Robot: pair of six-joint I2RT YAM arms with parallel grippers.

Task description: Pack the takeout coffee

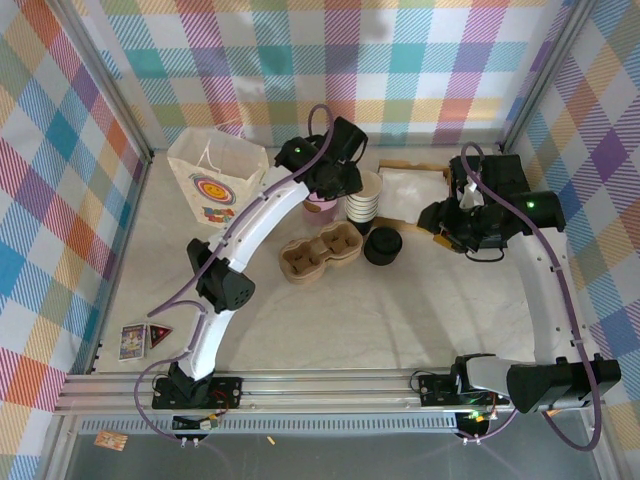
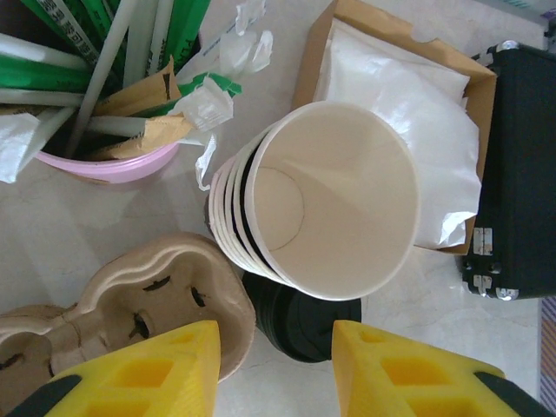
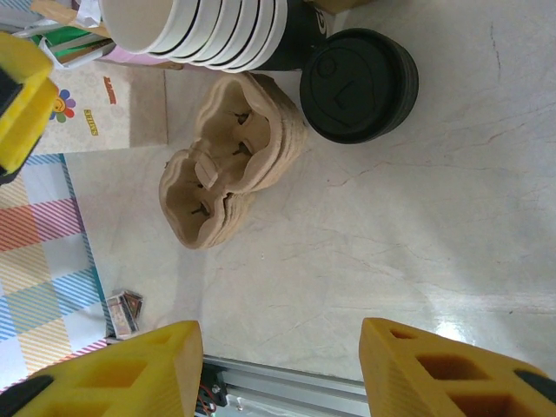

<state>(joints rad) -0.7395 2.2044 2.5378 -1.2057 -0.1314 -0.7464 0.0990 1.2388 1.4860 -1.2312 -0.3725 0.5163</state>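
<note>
The takeout coffee is out of view: no capped cup shows. A stack of lidless cream cups point(image 1: 362, 200) point(image 2: 326, 204) stands at the back middle. Just in front of it sits a low stack of black lids point(image 1: 382, 245) point(image 2: 304, 326) point(image 3: 359, 84). My left gripper point(image 1: 340, 178) point(image 2: 276, 347) hovers over the cup stack, open, its yellow fingers on either side of the lids below with nothing between them. My right gripper point(image 1: 435, 215) point(image 3: 281, 347) hangs to the right of the lids, open over bare tabletop.
Brown pulp cup carriers point(image 1: 320, 255) point(image 3: 230, 161) lie left of the lids. A pink cup of straws and sachets point(image 2: 104, 156) stands behind them. A printed paper bag point(image 1: 215, 180) is at the back left. A cardboard tray of white napkins point(image 2: 400, 113) and a black box point(image 2: 521, 174) sit at the back right.
</note>
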